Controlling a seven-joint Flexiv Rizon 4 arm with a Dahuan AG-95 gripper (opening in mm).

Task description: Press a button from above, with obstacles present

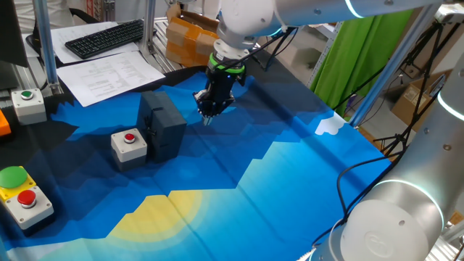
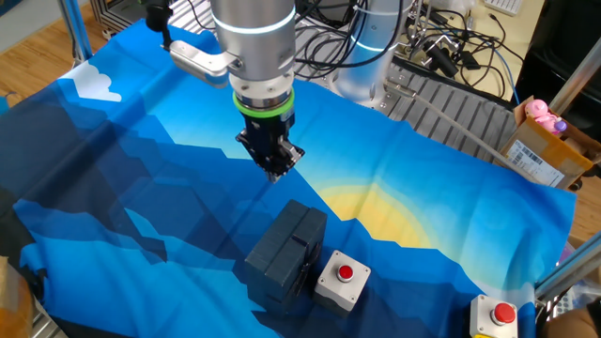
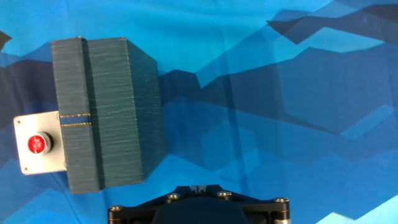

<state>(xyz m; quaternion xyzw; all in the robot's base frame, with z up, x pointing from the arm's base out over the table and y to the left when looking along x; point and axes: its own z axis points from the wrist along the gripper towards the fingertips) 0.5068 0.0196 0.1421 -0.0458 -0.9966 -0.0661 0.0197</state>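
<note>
You are looking at the button [image 1: 130,137], a small round red cap sitting on a light grey cube housing, resting on the blue cloth [image 1: 290,181] and touching the dark ribbed obstacle block [image 1: 162,123]. The gripper [image 1: 208,116] is hanging above the cloth beyond that block, and its fingers are pressed together.

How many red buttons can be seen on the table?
2: one on the grey box beside the dark block, one on the light grey box next to the yellow box at the table's edge. None seems hidden.
</note>
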